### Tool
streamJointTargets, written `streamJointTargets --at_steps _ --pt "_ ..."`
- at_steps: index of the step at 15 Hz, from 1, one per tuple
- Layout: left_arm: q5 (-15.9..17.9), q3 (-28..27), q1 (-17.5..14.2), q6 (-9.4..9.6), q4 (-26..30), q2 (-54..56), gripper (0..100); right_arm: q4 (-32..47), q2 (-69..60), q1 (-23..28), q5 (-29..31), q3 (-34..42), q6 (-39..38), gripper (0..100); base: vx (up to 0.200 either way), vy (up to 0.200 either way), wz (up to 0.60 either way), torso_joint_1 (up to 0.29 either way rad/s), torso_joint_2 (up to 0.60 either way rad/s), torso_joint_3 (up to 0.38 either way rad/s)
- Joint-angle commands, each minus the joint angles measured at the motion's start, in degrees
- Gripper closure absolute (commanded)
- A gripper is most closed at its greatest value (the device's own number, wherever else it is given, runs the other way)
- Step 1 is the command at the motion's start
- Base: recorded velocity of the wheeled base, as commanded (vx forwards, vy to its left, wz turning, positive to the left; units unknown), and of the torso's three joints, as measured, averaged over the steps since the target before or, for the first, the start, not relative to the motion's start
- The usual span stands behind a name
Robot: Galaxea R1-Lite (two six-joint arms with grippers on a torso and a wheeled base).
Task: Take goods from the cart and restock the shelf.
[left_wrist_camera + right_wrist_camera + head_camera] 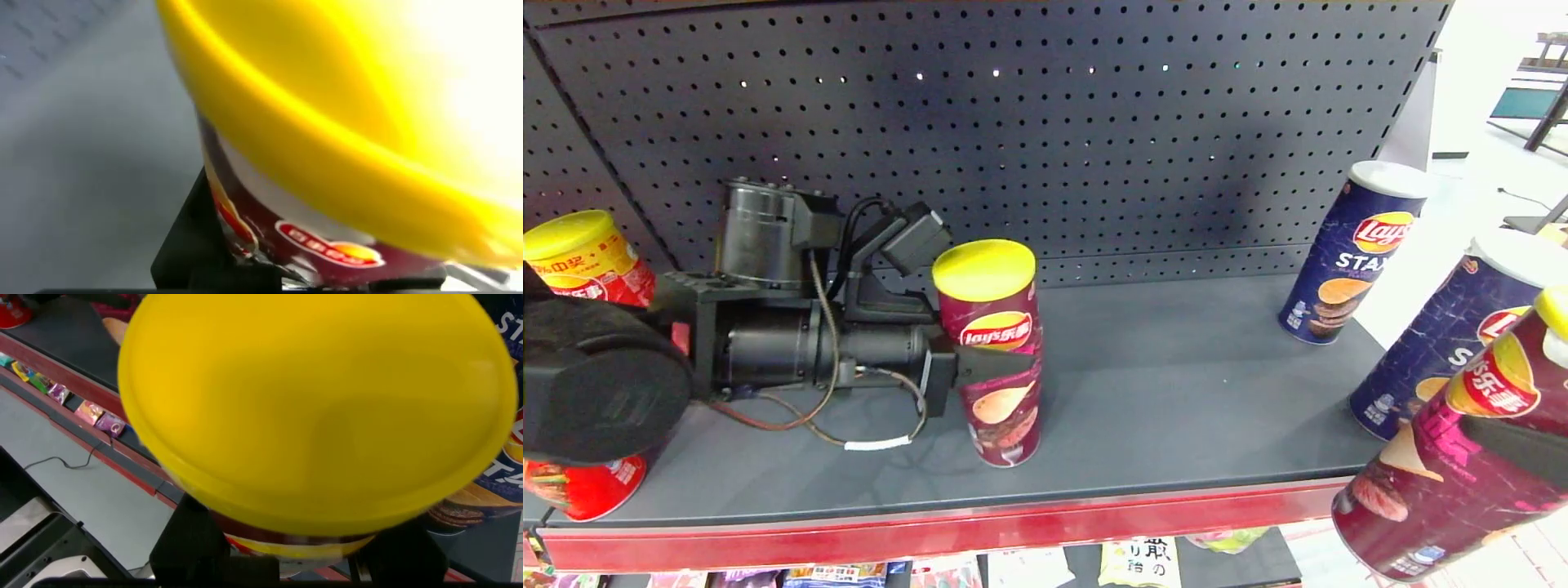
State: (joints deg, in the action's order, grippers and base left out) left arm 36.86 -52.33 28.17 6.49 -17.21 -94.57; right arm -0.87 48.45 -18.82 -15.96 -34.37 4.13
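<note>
Currently the left gripper (996, 369) lies in from the left, jaws pinching the left can (990, 322) at mid-height. This can stands upright on the shelf (1176, 392), yellow lid up, long axis vertical, toward the front edge.

Judged: this can is newly grasped and still held. It sits squarely between the fingers.

The right gripper (1521, 445) is clamped round the body of the right can (1437, 482), off the shelf's front right corner, base lower than the shelf lip. Its long axis is tilted, lid end up and right, base down and left.

Open deck between the left can and the blue can (1347, 253) lies up and left of the right can, and the left arm is nearer to it. The right can likely needs righting before set-down.
</note>
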Motion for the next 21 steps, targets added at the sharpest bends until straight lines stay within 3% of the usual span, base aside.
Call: streamJointTargets --at_steps 1,6,9,13,15,21 --pt "2.2 5.0 0.0 0.19 0.1 6.2 100 0.0 0.0 -0.1 0.0 0.1 0.0 100 0.000 0.000 0.00 0.000 0.00 0.000" --pt "3.0 4.3 -0.1 0.81 -0.3 4.4 100 0.0 0.0 -0.1 0.0 0.1 0.1 100 0.000 0.000 0.00 0.000 0.00 0.000" --pt "5.3 4.0 -1.1 4.76 0.0 3.2 100 0.0 -0.2 -0.1 0.1 0.0 0.1 100 0.000 0.000 0.00 0.000 0.00 0.000" --pt "5.8 4.3 -1.1 6.00 0.0 2.5 100 0.1 -0.5 -0.1 0.1 0.0 0.1 100 0.000 0.000 0.00 0.000 0.00 0.000" --pt "6.8 4.3 -1.0 7.58 0.1 2.5 100 0.1 -0.4 -0.1 0.1 0.0 0.1 100 0.000 0.000 0.00 0.000 0.00 0.000" --pt "6.8 5.9 -1.1 7.75 0.0 2.6 100 0.1 -0.5 -0.1 0.1 0.0 0.2 100 0.000 0.000 0.00 0.000 0.00 0.000"
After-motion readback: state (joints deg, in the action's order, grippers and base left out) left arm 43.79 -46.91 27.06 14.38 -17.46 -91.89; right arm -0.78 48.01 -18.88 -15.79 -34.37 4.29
